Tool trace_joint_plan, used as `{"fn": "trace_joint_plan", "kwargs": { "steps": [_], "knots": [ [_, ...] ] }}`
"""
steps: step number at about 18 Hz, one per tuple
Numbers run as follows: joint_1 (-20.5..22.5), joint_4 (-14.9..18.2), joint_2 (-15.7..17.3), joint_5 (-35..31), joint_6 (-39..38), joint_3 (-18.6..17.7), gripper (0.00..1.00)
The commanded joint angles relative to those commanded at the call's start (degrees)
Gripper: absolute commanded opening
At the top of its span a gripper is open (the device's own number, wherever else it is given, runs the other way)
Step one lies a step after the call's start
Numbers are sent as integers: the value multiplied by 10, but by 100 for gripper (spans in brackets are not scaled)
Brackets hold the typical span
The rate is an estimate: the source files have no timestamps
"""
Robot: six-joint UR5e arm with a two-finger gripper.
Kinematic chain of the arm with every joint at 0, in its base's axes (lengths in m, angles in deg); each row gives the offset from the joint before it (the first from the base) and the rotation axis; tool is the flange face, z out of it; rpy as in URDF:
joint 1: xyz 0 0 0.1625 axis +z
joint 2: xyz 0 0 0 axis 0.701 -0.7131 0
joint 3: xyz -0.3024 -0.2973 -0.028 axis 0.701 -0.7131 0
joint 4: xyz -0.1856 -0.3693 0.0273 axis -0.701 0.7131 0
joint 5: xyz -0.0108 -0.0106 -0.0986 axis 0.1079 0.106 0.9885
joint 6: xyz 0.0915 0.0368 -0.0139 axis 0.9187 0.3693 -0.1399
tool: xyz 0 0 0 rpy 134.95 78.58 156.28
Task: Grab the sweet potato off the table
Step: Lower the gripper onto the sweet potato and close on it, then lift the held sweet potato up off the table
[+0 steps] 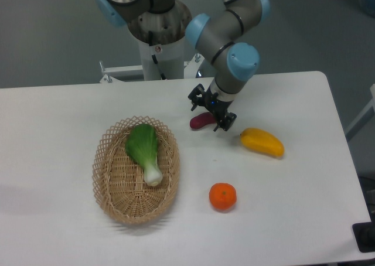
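Observation:
The sweet potato (201,121), a small dark purple-red tuber, lies on the white table (58,113) near the middle back. My gripper (208,117) is right over its right end, fingers pointing down, one finger (194,103) at the far left and one finger (224,123) at the near right. The fingers stand apart on either side of the tuber. Part of the tuber is hidden behind the gripper. I cannot tell whether the fingers touch it.
A yellow mango (262,142) lies just right of the gripper. An orange (222,196) sits nearer the front. A wicker basket (111,190) holding a green leafy vegetable (145,150) stands to the left. The arm's base (158,37) is at the back.

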Motion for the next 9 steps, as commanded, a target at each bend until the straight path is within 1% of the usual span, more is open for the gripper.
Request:
{"fn": "trace_joint_plan", "kwargs": {
  "steps": [2,3,4,5,7,8,9],
  "knots": [
    [-1,-24,0,0,-3,-11,99],
    [-1,-39,-1,0,-3,-18,91],
    [-1,-53,-2,0,-4,-24,81],
    [-1,-58,-3,-1,-4,-25,70],
    [-1,-59,-1,-2,-4,-21,54],
    [-1,-59,-1,-2,-4,-21,44],
    [-1,-59,-1,-2,-4,-22,35]
  ]
}}
